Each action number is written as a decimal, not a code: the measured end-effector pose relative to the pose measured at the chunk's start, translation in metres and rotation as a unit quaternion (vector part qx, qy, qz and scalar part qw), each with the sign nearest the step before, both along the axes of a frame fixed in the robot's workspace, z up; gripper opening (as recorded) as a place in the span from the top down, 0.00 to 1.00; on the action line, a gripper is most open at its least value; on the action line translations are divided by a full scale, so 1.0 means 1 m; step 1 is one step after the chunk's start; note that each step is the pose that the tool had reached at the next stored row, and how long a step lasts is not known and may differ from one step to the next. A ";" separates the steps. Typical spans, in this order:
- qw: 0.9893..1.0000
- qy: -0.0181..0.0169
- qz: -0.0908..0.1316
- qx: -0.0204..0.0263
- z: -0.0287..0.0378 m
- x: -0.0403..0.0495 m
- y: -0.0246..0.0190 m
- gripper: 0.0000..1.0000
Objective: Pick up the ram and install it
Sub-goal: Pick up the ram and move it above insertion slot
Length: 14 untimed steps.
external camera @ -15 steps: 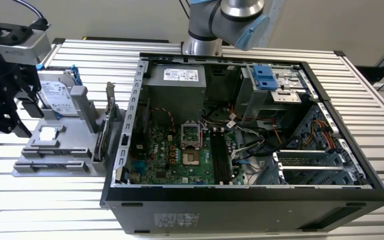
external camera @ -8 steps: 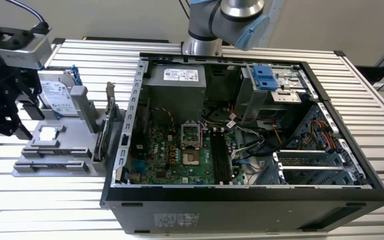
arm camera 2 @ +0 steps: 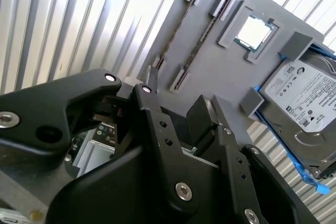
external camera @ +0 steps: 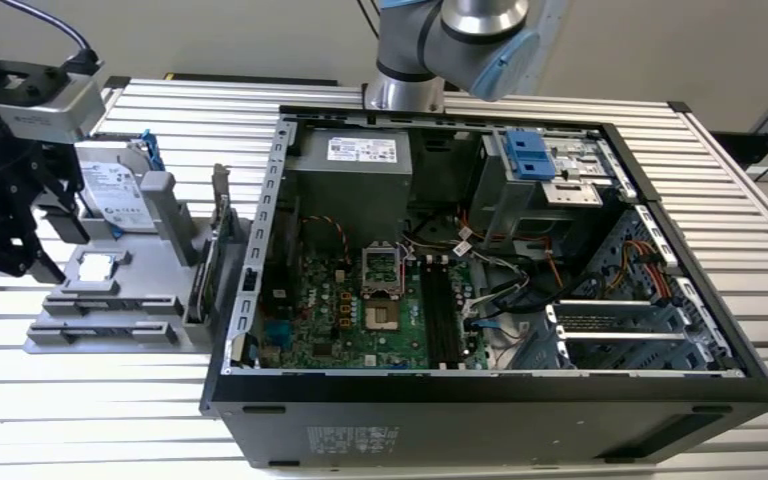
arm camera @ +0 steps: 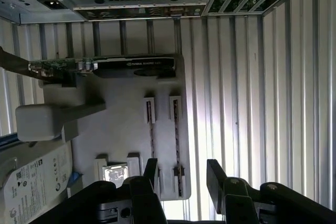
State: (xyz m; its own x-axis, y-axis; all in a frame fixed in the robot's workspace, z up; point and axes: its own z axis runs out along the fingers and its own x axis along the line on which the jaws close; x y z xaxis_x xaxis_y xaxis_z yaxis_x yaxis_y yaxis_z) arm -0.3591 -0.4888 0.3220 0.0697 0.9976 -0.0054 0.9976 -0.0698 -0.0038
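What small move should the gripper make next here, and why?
Probably a straight descent: the open gripper hovers above the gray holder, with one ram standing edge-up roughly between its jaws, not yet touched.

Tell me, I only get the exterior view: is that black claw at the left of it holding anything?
Observer: No. In the first wrist view the claw is open, with nothing gripped.
Visitor: So where is the memory it should fetch?
Observer: Two memory sticks stand on edge, side by side, in slots of a grey tray below the claw.
Visitor: Is it aimed at one?
Observer: The stick farther from the hard drive shows between the claw's fingers; how high the claw hangs, I cannot tell.
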 end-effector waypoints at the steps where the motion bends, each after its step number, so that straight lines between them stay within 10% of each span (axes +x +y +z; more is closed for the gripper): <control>1: 1.000 0.000 0.000 0.000 -0.0001 0.0000 -0.0001 0.00; 14: 1.000 0.000 0.000 0.000 -0.0093 0.0000 -0.0011 0.00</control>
State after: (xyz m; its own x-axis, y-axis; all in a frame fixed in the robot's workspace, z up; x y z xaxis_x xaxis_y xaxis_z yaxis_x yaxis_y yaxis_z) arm -0.3591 -0.4899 0.3127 0.0696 0.9976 -0.0054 0.9976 -0.0696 -0.0047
